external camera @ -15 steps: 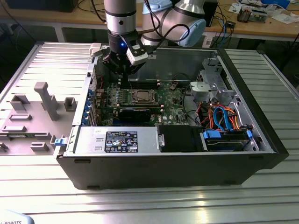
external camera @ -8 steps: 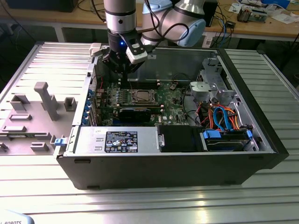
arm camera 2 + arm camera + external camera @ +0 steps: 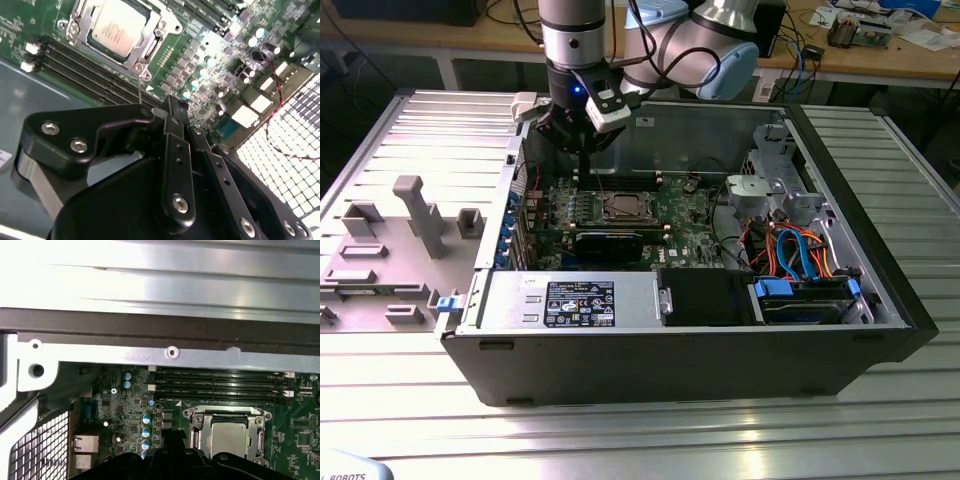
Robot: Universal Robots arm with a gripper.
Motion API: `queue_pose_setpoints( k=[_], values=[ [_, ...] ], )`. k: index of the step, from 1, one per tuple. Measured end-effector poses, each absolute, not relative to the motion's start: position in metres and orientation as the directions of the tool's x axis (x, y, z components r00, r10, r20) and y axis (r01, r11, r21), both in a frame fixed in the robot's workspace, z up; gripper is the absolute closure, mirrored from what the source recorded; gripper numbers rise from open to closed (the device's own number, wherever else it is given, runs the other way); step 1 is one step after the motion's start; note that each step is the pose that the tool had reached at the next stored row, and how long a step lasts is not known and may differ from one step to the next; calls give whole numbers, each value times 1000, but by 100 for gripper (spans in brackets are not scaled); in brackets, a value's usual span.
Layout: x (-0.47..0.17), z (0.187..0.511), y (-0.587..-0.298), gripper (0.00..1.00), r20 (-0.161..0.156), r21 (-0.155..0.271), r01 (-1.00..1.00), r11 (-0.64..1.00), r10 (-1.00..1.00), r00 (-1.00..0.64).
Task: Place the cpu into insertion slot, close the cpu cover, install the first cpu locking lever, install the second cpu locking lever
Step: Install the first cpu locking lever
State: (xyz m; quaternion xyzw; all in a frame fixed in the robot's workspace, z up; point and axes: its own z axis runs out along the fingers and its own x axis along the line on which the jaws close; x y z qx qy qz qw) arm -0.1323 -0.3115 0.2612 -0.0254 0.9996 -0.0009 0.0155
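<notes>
Gripper [image 3: 583, 150] hangs inside the open computer case [image 3: 880, 290], over the far part of the green motherboard [image 3: 685, 215], toward the exterior view's left of the socket. In the second wrist view its black fingers [image 3: 175, 125] come together at the tips with nothing between them.

Cpu [image 3: 116, 26] sits flat in the insertion slot [image 3: 150, 47], silver-grey top facing up. The cpu cover [image 3: 82, 20] lies down around the chip, its square window framing the metal top. In the first wrist view the cpu [image 3: 229, 436] appears seated the same way, cover frame [image 3: 199, 432] lying flat on either side. In the exterior view the socket [image 3: 622, 207] sits near the middle of the board, close to the gripper but apart from it.

Long black memory slots [image 3: 220, 382] run along one side of the socket, between it and the case wall. A thin wire lever [image 3: 139, 90] extends from a socket corner toward the fingertips; contact cannot be told.

Grey fixture tray [image 3: 390, 250] rests on the ribbed metal table [image 3: 650, 425], on the exterior view's left of the case.
</notes>
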Motion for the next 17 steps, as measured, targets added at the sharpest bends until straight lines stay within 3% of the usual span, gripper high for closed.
queue_pose_setpoints(
  k=[17],
  values=[
    [-119,260,-308,89,-34,-4,-58,998,-59,-998]
  ],
)
